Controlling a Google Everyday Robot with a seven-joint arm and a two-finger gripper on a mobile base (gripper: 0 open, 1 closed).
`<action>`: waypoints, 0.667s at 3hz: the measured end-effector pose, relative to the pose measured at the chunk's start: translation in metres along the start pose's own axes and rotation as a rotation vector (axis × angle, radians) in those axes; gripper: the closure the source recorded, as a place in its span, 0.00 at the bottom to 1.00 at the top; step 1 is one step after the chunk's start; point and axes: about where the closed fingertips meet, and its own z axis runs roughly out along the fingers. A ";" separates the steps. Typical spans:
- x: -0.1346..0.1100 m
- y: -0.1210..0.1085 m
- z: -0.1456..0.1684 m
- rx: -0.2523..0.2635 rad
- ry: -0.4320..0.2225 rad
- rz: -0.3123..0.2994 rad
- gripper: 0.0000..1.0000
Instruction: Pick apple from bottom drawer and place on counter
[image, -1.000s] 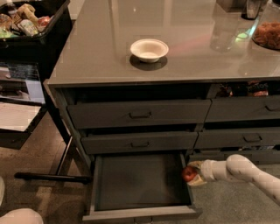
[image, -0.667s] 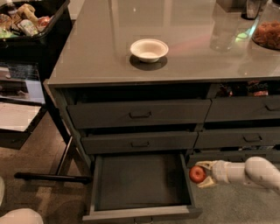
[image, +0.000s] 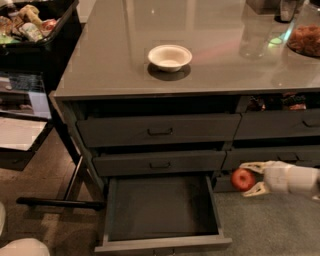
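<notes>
The red apple (image: 243, 179) is held between the two pale fingers of my gripper (image: 249, 178), which reaches in from the right edge of the camera view. The apple hangs in the air just right of the open bottom drawer (image: 161, 210), outside it and well above the drawer's top edge. The drawer is pulled out and its dark flat tray shows nothing in it. The glossy grey counter (image: 115, 55) lies above, well higher than the apple.
A white bowl (image: 169, 57) stands on the counter near its front middle. A glass jar (image: 255, 35) and a bowl of reddish food (image: 305, 40) stand at the counter's right. A black bin of groceries (image: 35, 30) stands at the left. At least four handled drawers (image: 159, 131) are shut.
The gripper has carried the apple up and a little to the right, from the drawer's right rim to free air beside the cabinet.
</notes>
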 end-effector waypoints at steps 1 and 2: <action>-0.051 -0.067 -0.045 0.095 0.006 -0.061 1.00; -0.109 -0.130 -0.078 0.185 0.013 -0.106 1.00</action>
